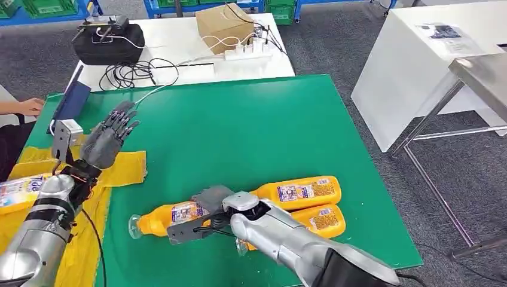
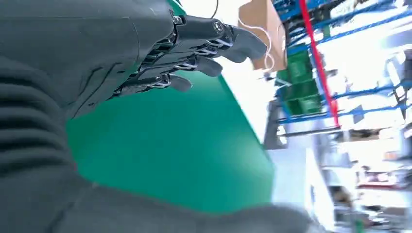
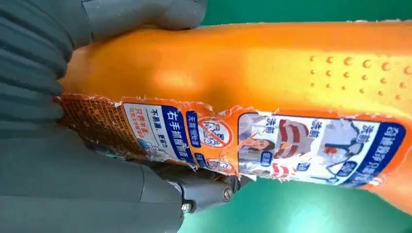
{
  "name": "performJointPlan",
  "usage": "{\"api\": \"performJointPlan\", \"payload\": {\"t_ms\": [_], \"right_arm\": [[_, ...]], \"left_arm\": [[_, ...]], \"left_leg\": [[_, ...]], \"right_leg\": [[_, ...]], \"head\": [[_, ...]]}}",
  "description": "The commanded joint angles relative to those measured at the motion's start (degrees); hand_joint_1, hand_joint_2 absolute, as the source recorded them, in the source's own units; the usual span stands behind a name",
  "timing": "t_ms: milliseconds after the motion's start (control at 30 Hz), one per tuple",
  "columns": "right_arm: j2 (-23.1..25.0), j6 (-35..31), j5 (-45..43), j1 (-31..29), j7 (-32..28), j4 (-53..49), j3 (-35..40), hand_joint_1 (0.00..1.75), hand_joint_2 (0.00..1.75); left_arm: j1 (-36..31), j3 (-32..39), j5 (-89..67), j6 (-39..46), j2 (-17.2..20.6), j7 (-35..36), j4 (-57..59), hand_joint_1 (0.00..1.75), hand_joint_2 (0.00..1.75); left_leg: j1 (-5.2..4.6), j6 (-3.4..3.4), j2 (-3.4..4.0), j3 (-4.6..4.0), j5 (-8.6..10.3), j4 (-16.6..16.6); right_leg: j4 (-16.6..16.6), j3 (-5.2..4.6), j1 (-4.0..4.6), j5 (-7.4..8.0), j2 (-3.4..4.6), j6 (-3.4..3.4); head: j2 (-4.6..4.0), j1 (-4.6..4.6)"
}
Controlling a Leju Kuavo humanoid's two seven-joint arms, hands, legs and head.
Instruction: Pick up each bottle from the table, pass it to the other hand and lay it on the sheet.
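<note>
Three orange bottles lie on the green table (image 1: 239, 131) near its front edge. My right hand (image 1: 206, 218) grips the leftmost orange bottle (image 1: 158, 218), whose clear cap points left; up close the bottle's torn label (image 3: 272, 141) fills the space between thumb and fingers. Two more orange bottles (image 1: 302, 192) (image 1: 326, 220) lie side by side behind my right forearm. My left hand (image 1: 110, 139) hovers over the table's left side with fingers spread and nothing in it, its fingers (image 2: 204, 43) stretched over the green surface. The yellow sheet (image 1: 119, 167) lies at the left, with a bottle (image 1: 21, 190) on it.
A person's hand (image 1: 27, 106) rests at the far left edge beside a blue tablet (image 1: 70, 101). Behind the green table stands a white table with a black bag (image 1: 107, 42), cables and a cardboard box (image 1: 224, 27). A white desk (image 1: 418, 66) stands at the right.
</note>
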Motion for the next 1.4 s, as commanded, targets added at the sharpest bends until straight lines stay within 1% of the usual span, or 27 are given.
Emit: {"api": "performJointPlan", "payload": {"t_ms": [33,67,100,133,167,200,267,300,333,433,500,533,633,700,767,900,933,967,1067,1167,1200,1233,1300,1333,1367,1400], "right_arm": [[-4.43,-18.04,-19.01,14.76,-13.75,-20.89,-29.25,1.75,1.75],[-5.41,-16.54,-18.69,16.68,-11.76,-25.54,-29.58,1.75,1.75],[-5.41,-16.54,-18.69,16.68,-11.76,-25.54,-29.58,1.75,1.75],[-4.97,-17.52,-21.75,19.49,-14.86,-30.56,-32.68,1.75,1.75],[-5.16,-18.09,-23.08,22.21,-16.81,-35.99,-34.42,1.75,1.75],[-5.35,-18.64,-23.14,23.9,-17.42,-40.03,-35.2,1.75,1.75],[-5.51,-19.81,-22.56,26.45,-18.42,-46.9,-36.28,1.75,1.75],[-5.39,-20.36,-21.9,27.37,-18.74,-49.4,-36.53,1.75,1.75],[-5.25,-20.49,-21.5,27.94,-18.6,-51.2,-36.63,1.75,1.75],[-5.02,-20.5,-21.33,28.2,-18.41,-52.09,-36.57,1.75,1.75],[-5.15,-19.42,-20.52,28.37,-18.44,-53.13,-35.41,1.75,1.75],[-5.32,-18.57,-19.99,28.15,-17.72,-53.09,-34.6,1.75,1.75],[-5.2,-16.2,-19.17,26.83,-15.41,-51.25,-32.34,1.75,1.75],[-5.2,-16.2,-19.17,26.83,-15.41,-51.25,-32.34,1.75,1.75],[-5.2,-16.2,-19.17,26.83,-15.41,-51.25,-32.34,1.75,1.75],[-5.31,-16.2,-19.19,26.82,-15.48,-51.16,-32.4,1.75,1.75],[-5.28,-15.61,-18.91,26.3,-14.79,-50.2,-31.82,1.75,1.75],[-5.31,-14.92,-18.52,25.77,-14.07,-49.44,-31.03,1.75,1.75],[-4.93,-13.62,-17.06,23.3,-11.44,-45.6,-28.26,1.75,1.75],[-4.38,-12.48,-16.14,20.78,-9.8,-41.84,-25.85,1.75,1.75],[-4.25,-11.94,-15.8,19.84,-9.21,-40.5,-24.81,1.75,1.75],[-4.12,-11.53,-15.49,18.96,-8.58,-39.29,-23.85,1.75,1.75],[-3.33,-10.53,-15.01,17.21,-7.39,-36.56,-21.81,1.75,1.75],[-2.77,-10.03,-14.79,16.15,-6.8,-35.15,-20.72,1.75,1.75],[-1.94,-9.15,-14.51,14.54,-5.91,-32.98,-19.04,1.75,1.75],[-1.21,-8.62,-14.57,13.45,-5.49,-31.4,-17.75,1.75,1.75]], "left_arm": [[16.49,13.11,18.42,-2.49,-4.09,9.56,-24.56,0.0,0.0],[17.82,12.96,19.55,-2.39,-4.0,10.37,-26.49,0.0,0.0],[17.82,12.96,19.55,-2.39,-4.0,10.37,-26.49,0.0,0.0],[18.68,13.03,19.57,-1.6,-4.2,10.33,-28.07,0.0,0.0],[20.01,12.9,19.99,-1.55,-4.6,10.4,-30.08,0.0,1.75],[21.14,12.4,20.41,-1.77,-4.88,10.84,-31.82,0.0,1.75],[23.12,11.03,20.4,-1.49,-5.41,11.54,-34.69,0.0,1.75],[23.9,10.18,20.47,-1.34,-5.62,11.79,-35.69,0.0,1.75],[24.49,9.38,20.53,-1.11,-5.82,12.06,-36.41,0.0,1.75],[24.84,8.63,20.58,-0.99,-6.17,12.05,-36.85,0.0,1.75],[26.33,5.8,19.92,-1.27,-5.93,12.11,-38.83,0.0,1.75],[27.07,4.74,19.97,-1.41,-6.06,12.08,-39.89,0.0,1.75],[28.64,1.5,18.45,-1.46,-6.46,11.13,-43.21,0.0,1.75],[28.64,1.5,18.45,-1.46,-6.46,11.13,-43.21,0.0,1.75],[28.64,1.5,18.45,-1.46,-6.46,11.13,-43.21,0.0,1.75],[28.51,1.55,18.48,-1.53,-6.26,11.15,-43.23,0.0,1.75],[28.71,0.84,18.12,-1.78,-6.16,10.89,-43.61,0.0,1.75],[28.96,0.1,18.16,-1.9,-6.48,10.89,-44.21,0.0,1.75],[30.19,-4.4,16.69,-2.11,-6.8,10.74,-47.31,0.0,1.75],[30.71,-7.68,16.57,-2.14,-6.71,10.76,-48.77,0.0,1.75],[30.56,-8.53,16.87,-2.24,-6.62,10.68,-48.75,0.0,1.75],[30.32,-9.19,17.24,-2.19,-6.65,10.69,-48.56,0.0,1.75],[29.88,-10.5,17.43,-1.96,-6.66,10.96,-48.24,0.0,1.75],[29.47,-11.1,17.27,-1.87,-6.81,10.97,-48.02,0.0,1.75],[28.76,-12.02,17.2,-2.06,-6.75,10.94,-47.47,0.0,1.75],[28.27,-12.45,17.47,-1.92,-6.86,11.03,-47.0,0.0,1.75]], "left_leg": [[-0.08,0.21,-0.14,0.1,0.07,-0.22],[-0.02,0.15,-0.03,0.14,0.01,-0.18],[-0.05,0.19,-0.05,0.12,0.01,-0.22],[-0.06,0.16,-0.09,-0.03,-0.01,-0.09],[-0.07,0.19,-0.19,-0.13,-0.02,-0.05],[-0.04,0.11,-0.13,-0.33,-0.02,-0.02],[-0.08,0.2,-0.35,-0.4,-0.07,-0.08],[-0.05,0.13,-0.31,-0.55,-0.06,-0.01],[-0.1,0.18,-0.33,-0.48,-0.1,-0.03],[-0.08,0.12,-0.26,-0.79,-0.02,-0.01],[-0.06,0.12,-0.25,-0.85,-0.02,-0.01],[-0.1,0.18,-0.33,-0.72,-0.04,-0.05],[-0.07,0.12,-0.25,-0.82,-0.02,-0.02],[-0.05,0.12,-0.2,-0.82,-0.02,-0.02],[-0.08,0.16,-0.31,-0.75,-0.01,-0.05],[-0.04,0.11,-0.21,-0.77,-0.02,-0.04],[-0.08,0.18,-0.31,-0.66,-0.03,-0.08],[-0.04,0.1,-0.23,-0.78,-0.01,-0.04],[-0.09,0.21,-0.26,-0.6,-0.05,-0.1],[-0.06,0.14,-0.16,-0.73,-0.03,-0.04],[-0.09,0.18,-0.21,-0.64,-0.03,-0.09],[-0.03,0.11,-0.13,-0.77,-0.02,-0.04],[-0.1,0.2,-0.2,-0.63,-0.02,-0.1],[-0.05,0.1,-0.12,-0.77,-0.01,-0.05],[-0.09,0.17,-0.15,-0.65,-0.01,-0.09],[-0.04,0.11,-0.13,-0.76,-0.01,-0.04]], "right_leg": [[-0.21,0.1,-0.05,0.07,0.02,-0.06],[-0.19,0.14,-0.01,0.05,0.09,-0.04],[-0.21,0.13,-0.04,0.05,0.09,-0.05],[-0.06,-0.02,-0.05,-0.01,0.03,-0.06],[-0.02,-0.1,-0.05,-0.05,-0.03,-0.09],[0.02,-0.31,-0.02,-0.05,-0.04,-0.08],[-0.01,-0.34,-0.05,-0.14,-0.16,-0.11],[0.03,-0.46,-0.03,-0.12,-0.19,-0.06],[0.04,-0.41,-0.08,-0.16,-0.17,-0.07],[0.03,-0.68,-0.06,-0.07,-0.16,-0.03],[0.02,-0.74,-0.04,-0.07,-0.15,-0.05],[0.01,-0.61,-0.07,-0.11,-0.19,-0.08],[0.02,-0.72,-0.05,-0.07,-0.15,-0.07],[0.0,-0.73,-0.03,-0.05,-0.11,-0.07],[0.01,-0.65,-0.06,-0.08,-0.17,-0.09],[-0.01,-0.67,-0.02,-0.06,-0.11,-0.07],[-0.02,-0.57,-0.05,-0.09,-0.15,-0.1],[-0.02,-0.68,-0.03,-0.05,-0.13,-0.07],[-0.04,-0.53,-0.06,-0.08,-0.07,-0.11],[-0.01,-0.65,-0.04,-0.04,-0.03,-0.08],[-0.03,-0.56,-0.06,-0.06,-0.04,-0.1],[-0.02,-0.67,-0.02,-0.02,-0.03,-0.07],[-0.03,-0.55,-0.07,-0.03,-0.01,-0.11],[-0.01,-0.68,-0.03,-0.01,-0.01,-0.08],[-0.01,-0.6,-0.07,-0.02,0.03,-0.12],[0.01,-0.68,-0.03,-0.01,0.0,-0.1]], "head": [[0.0,0.02],[0.0,0.0],[0.0,0.02],[0.0,0.02],[0.0,0.04],[0.0,0.02],[0.0,0.02],[0.0,0.02],[0.0,0.02],[0.0,0.02],[0.0,0.02],[0.0,0.02],[0.0,0.02],[0.0,0.02],[0.0,0.02],[0.0,0.02],[0.0,0.02],[0.0,0.02],[0.0,0.02],[0.0,0.02],[0.0,0.02],[0.0,0.02],[0.0,0.02],[0.0,0.02],[0.0,0.02],[0.0,0.02]]}}
